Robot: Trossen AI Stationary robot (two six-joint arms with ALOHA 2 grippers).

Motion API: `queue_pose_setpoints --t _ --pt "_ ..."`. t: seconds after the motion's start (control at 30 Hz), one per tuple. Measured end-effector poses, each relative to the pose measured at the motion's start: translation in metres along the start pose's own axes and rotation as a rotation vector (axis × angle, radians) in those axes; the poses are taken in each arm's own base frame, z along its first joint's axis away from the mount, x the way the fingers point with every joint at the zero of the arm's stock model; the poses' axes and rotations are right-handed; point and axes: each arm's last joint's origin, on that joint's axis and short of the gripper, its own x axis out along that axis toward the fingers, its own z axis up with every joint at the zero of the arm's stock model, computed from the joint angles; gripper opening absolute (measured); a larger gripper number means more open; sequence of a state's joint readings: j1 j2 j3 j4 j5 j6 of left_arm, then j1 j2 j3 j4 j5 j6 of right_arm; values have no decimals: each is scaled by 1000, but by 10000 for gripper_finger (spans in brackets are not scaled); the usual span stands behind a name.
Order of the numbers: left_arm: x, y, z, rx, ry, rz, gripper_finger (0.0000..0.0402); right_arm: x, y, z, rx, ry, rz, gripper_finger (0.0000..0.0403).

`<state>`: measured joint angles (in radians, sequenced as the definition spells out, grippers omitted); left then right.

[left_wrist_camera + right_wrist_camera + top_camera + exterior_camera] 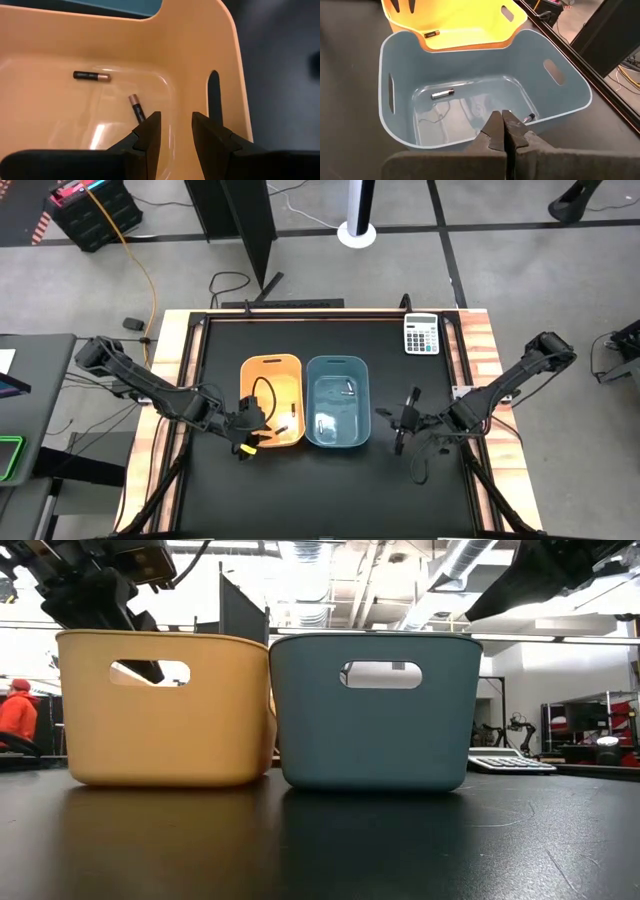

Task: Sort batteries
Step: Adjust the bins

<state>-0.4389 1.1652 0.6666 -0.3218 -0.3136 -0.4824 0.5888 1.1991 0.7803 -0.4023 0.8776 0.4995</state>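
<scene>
Batteries: all that show are already binned, dark ones in orange, silvery ones in blue, none loose on the table [330,495]
Orange bin [292,363]: holds two dark batteries [91,76], one lying crosswise, the other end-on to the left fingers
Blue bin [337,362]: touching the orange one, three silvery batteries [442,93] inside, two of them close together
Left gripper [174,131]: over the orange bin's near end, jaws part open, holding nothing; the end-on battery sits just ahead and slightly off to one side, so this arm's the nearer one
Right gripper [502,128]: just outside the blue bin, pinched shut, nothing in it
</scene>
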Motion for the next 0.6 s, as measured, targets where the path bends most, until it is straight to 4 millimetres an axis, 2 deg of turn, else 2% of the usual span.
queue_pose_setpoints --t 0.23,0.47,0.6 --pt "-7 1 5 34 -44 36 104 0 0 0 0 0 0 0" --pt "-47 7 28 67 -271 158 104 0 0 0 5 0 1 0" --pt "-71 26 17 -33 -268 336 102 -1 1 0 12 0 5 0"
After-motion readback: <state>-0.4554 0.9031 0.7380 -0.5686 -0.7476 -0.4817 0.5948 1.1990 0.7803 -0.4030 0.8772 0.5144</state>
